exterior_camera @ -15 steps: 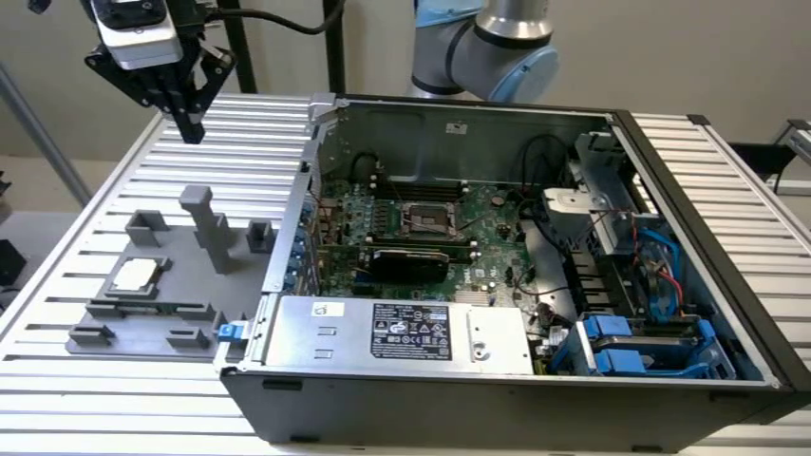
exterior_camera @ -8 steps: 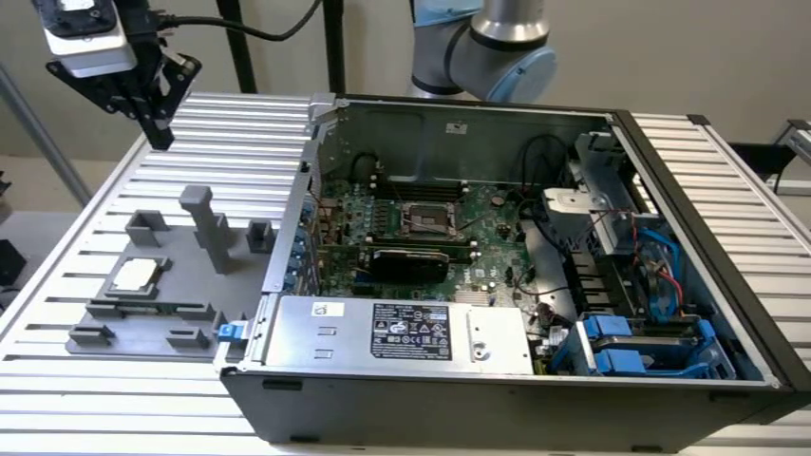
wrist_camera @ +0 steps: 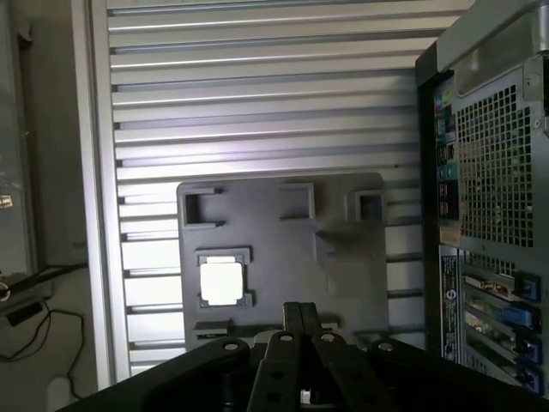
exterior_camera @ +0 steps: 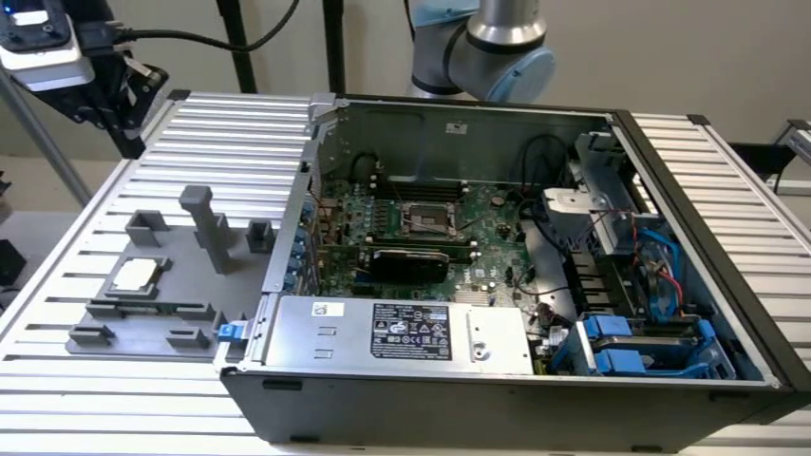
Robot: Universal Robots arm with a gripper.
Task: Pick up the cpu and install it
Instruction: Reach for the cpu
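**Cpu** [exterior_camera: 137, 275] [wrist_camera: 221, 281]: small square chip, silvery top up. It lies flat in a framed seat on the fixture plate, toward the plate's edge on the exterior view's left. Nothing touches it.

**Fixture plate** [exterior_camera: 190, 290] [wrist_camera: 283, 249]: grey slab on the table, just beside the case on the exterior view's left. It carries several low open-sided blocks and one tall post [exterior_camera: 203, 223]; apart from the cpu's seat, the holders look empty.

**Gripper** [exterior_camera: 121, 100] [wrist_camera: 300, 311]: black, with a pale camera housing above it. It hangs high in the exterior view's upper left corner, well apart from the cpu. In the wrist view the fingers [wrist_camera: 292, 316] are pressed together with nothing between them, and the plate lies below them.

**Table** [exterior_camera: 127, 399] [wrist_camera: 257, 112]: ribbed aluminium slats, bearing both plate and case.

**Case** [exterior_camera: 507, 389] [wrist_camera: 489, 172]: dark computer chassis on its side with the side panel off.
- Green motherboard [exterior_camera: 488, 223].
- Dark square socket [exterior_camera: 428, 217] near the board's middle, with no chip in it.
- Silver power supply [exterior_camera: 399, 332] along the near wall.
- Blue drive brackets [exterior_camera: 628, 347] at the exterior view's right.

**Arm** [exterior_camera: 495, 47]: grey joints, seen behind the case's far wall.
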